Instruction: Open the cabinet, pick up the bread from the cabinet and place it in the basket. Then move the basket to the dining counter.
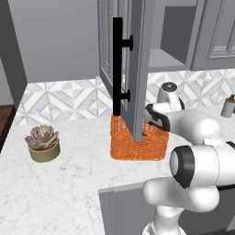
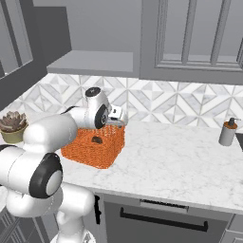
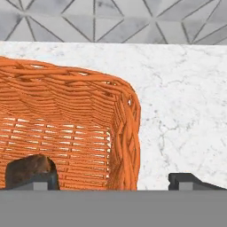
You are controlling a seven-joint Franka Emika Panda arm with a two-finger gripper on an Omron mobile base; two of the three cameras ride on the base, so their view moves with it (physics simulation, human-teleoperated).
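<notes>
Worktop (image 2: pixel 180 152) bare right of basket (image 2: pixel 90 149) | gripper (image 3: pixel 113 182) jaws spread astride rim | bread (image 3: pixel 27 170) inside

Orange wicker basket (image 2: pixel 92 147) on marble worktop, small brown bread (image 2: pixel 97 140) inside (dark crust), cabinet (image 1: pixel 133 64) door open

No readable text, label, brand, number or sign stands on anything here; the cabinet door, tiles, worktop, basket and soap dispenser all carry none.

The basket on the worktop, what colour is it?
The basket is orange woven wicker; the hand view shows the weave best.
</notes>
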